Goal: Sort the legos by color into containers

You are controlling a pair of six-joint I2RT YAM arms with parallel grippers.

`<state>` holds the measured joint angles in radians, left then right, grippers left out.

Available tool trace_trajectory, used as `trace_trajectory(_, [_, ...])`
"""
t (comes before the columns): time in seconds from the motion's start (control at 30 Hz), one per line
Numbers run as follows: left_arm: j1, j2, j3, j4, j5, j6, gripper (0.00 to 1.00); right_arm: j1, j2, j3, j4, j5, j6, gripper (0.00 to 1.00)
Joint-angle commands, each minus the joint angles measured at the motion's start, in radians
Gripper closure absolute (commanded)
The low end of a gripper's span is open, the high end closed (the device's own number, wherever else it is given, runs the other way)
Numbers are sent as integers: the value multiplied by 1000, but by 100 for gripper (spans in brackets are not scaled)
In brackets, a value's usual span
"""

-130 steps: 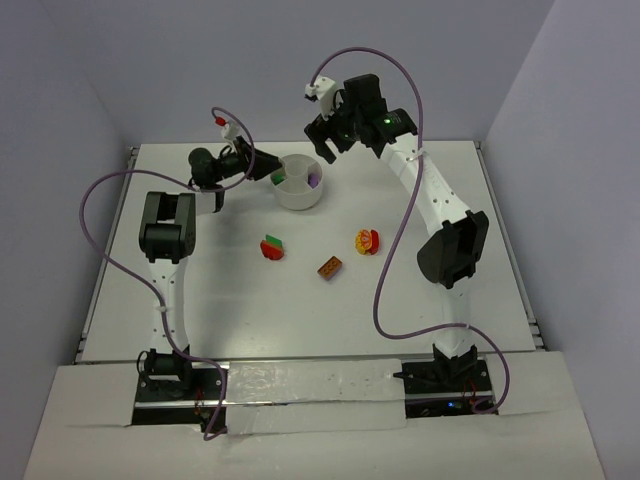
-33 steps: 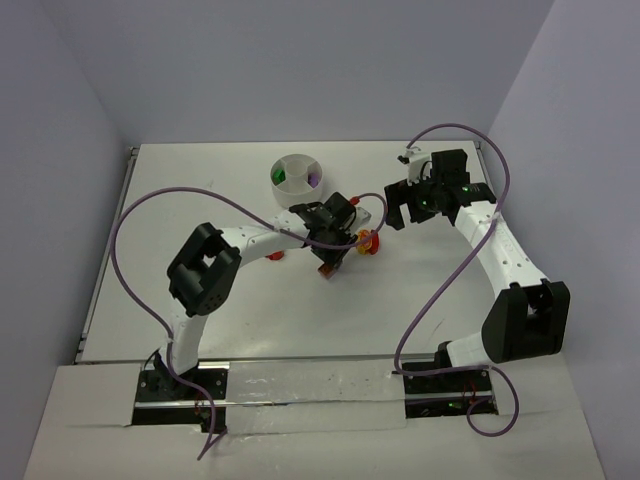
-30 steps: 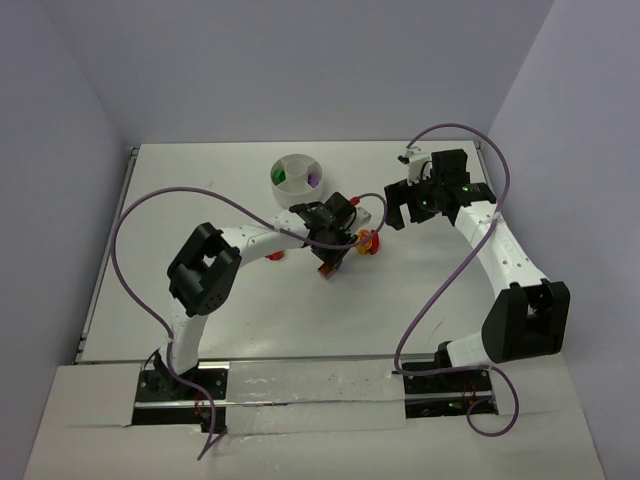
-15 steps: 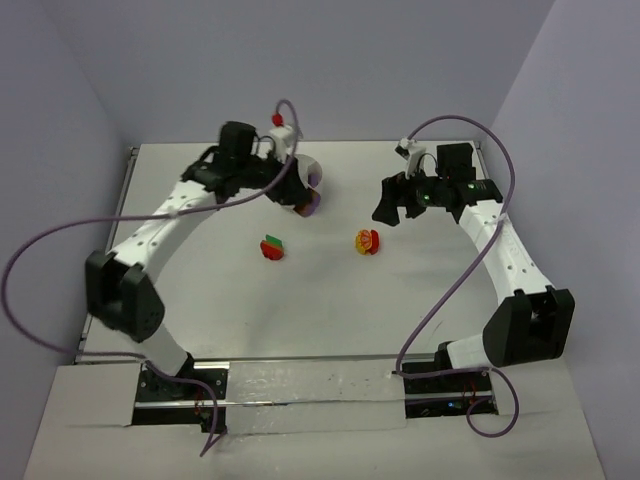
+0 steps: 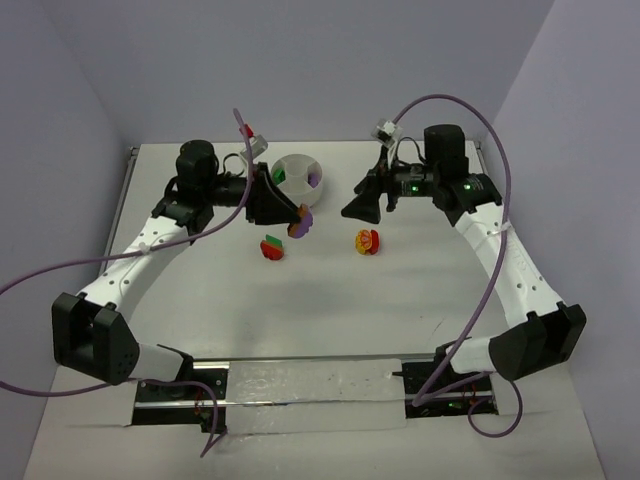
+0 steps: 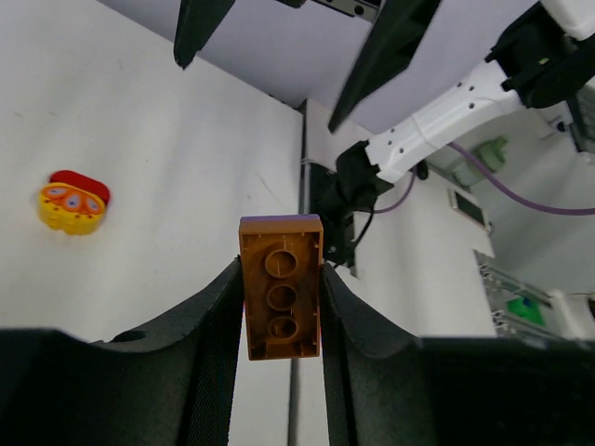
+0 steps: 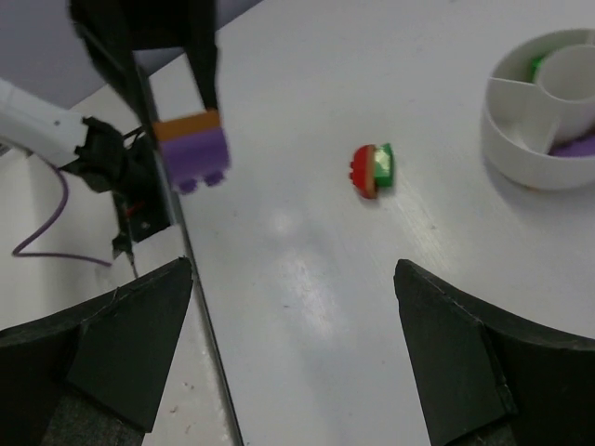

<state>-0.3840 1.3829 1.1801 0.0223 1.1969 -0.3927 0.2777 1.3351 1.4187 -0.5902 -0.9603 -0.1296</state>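
Orange-brown on purple, the lego brick (image 6: 281, 299) is held clamped by the left gripper (image 6: 281, 279) just below the white bowl (image 7: 521, 163) at upper centre, no longer at mid-table as a second ago, a grip on its purple part by the right gripper seemingly being called for next, while the right gripper (image 7: 290, 269) is spread empty.

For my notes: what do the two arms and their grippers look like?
The left arm and right arm have white links with black joint housings. A purple cable loops loosely along each. The gripper fingers are black, tapered wedges. A green light glows near the right wrist.
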Motion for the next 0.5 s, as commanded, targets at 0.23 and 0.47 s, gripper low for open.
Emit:
trace_trajectory(0.23, [-1,-36,-59,280,102,-193,100,184,76,109,-21,34,-15,5])
trace_trajectory(0.47, [-16,-29,-62,286,114,-185,100,216,120,142,-48,-30,-29,11])
